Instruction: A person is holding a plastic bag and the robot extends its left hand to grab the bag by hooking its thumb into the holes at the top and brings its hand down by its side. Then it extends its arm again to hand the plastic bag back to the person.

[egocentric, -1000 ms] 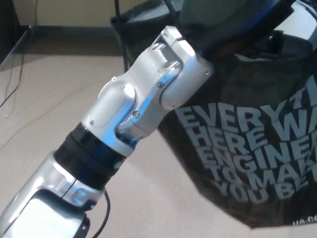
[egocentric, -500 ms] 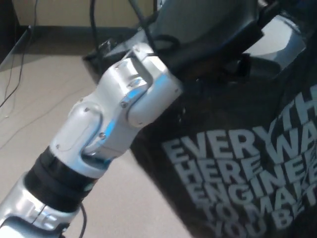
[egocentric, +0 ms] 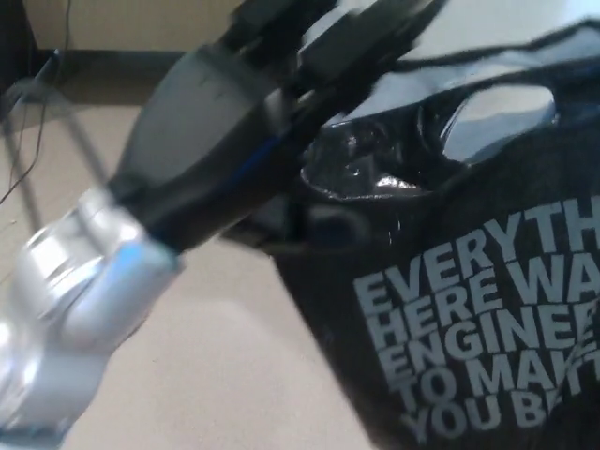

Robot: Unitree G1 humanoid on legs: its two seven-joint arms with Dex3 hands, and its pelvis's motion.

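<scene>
In the head view, the left hand [egocentric: 234,131] reached up from the lower left toward the upper middle, its silver wrist blurred at the left edge and its black palm and fingers [egocentric: 366,42] stretched toward the top of the frame. The whole hand was smeared by motion, so I could not tell how wide the fingers stood or whether the thumb was hooked through anything. The black plastic bag [egocentric: 450,309] hung just below and to the right of the fingers, filling the right half of the picture, with its glossy crumpled top edge lying right under them. A handle hole [egocentric: 502,117] showed as a pale gap in the bag's top, to the right of the fingertips and a little lower. Pale grey lettering [egocentric: 478,347] ran across the bag's face well below the fingers. Beige floor [egocentric: 216,366] lay beneath the hand and the bag, and a dark baseboard [egocentric: 103,61] ran along the wall to the left of the fingers.
</scene>
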